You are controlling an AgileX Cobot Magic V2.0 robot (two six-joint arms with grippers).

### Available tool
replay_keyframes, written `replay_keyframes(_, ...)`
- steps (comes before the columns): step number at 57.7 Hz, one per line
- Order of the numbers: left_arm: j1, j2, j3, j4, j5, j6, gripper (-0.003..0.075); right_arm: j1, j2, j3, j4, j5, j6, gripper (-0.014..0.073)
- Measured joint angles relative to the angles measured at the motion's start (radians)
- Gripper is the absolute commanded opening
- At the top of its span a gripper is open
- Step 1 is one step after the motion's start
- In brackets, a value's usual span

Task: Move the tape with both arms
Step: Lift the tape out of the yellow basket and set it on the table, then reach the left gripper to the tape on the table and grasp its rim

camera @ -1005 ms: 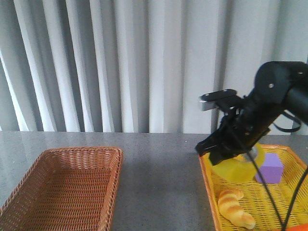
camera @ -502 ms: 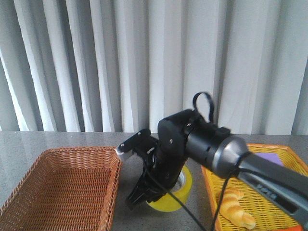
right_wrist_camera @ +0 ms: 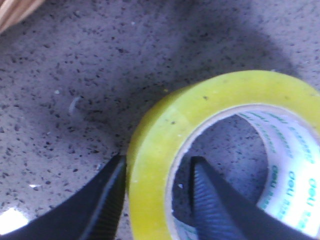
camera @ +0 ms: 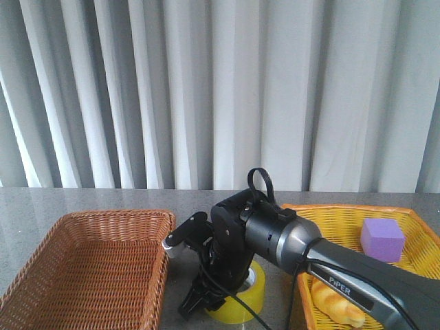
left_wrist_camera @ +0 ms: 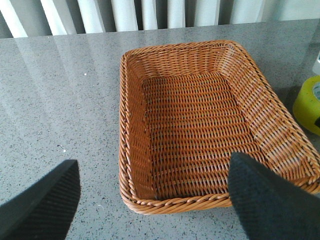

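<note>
The tape (camera: 246, 300), a yellow roll with a white printed core, lies flat on the grey table between the two baskets. In the right wrist view my right gripper (right_wrist_camera: 157, 172) straddles the wall of the tape (right_wrist_camera: 167, 145), one finger outside and one inside the core. The outer finger touches the roll, while a gap shows beside the inner finger, so the jaws stand open. In the front view the right gripper (camera: 201, 302) reaches down at the roll's left side. My left gripper (left_wrist_camera: 152, 200) hovers open over the near rim of the brown basket, holding nothing. The tape (left_wrist_camera: 309, 102) shows at that view's edge.
A brown wicker basket (camera: 117, 214) sits on the left, with nothing in it (left_wrist_camera: 125, 125). A yellow basket (camera: 330, 212) on the right holds a purple cube (camera: 382, 239) and a croissant toy (camera: 335, 302). Curtains hang behind the table.
My right arm carried the tape out of the yellow basket, leftward and down onto the table between the baskets. The roll now rests on the table.
</note>
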Motion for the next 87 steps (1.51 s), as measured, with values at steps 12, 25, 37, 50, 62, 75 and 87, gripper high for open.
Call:
replay_keyframes(12,0.000,0.000,0.000,0.000,0.000,0.000,0.0591,0.000,-0.053,-0.002,0.014,-0.001,0.001,0.0424)
replay_keyframes(25,0.000,0.000,0.000,0.000,0.000,0.000,0.0591,-0.052,-0.245,0.008,0.110,0.011,0.020,0.0425)
replay_keyframes(37,0.000,0.000,0.000,0.000,0.000,0.000,0.0591,-0.155,-0.475,0.247,0.214,-0.069,0.016,0.0405)
replay_keyframes(50,0.000,0.000,0.000,0.000,0.000,0.000,0.0591,-0.244,-0.769,0.624,0.234,-0.247,0.016,0.0381)
replay_keyframes(62,0.000,0.000,0.000,0.000,0.000,0.000,0.0591,-0.340,-1.018,0.915,0.238,-0.364,0.028,0.0381)
replay_keyframes(75,0.000,0.000,0.000,0.000,0.000,0.000,0.0591,-0.349,-1.259,1.147,0.245,-0.414,0.029,0.0381)
replay_keyframes(87,0.000,0.000,0.000,0.000,0.000,0.000,0.0591,-0.349,-1.414,1.254,0.245,-0.422,0.029,0.0381)
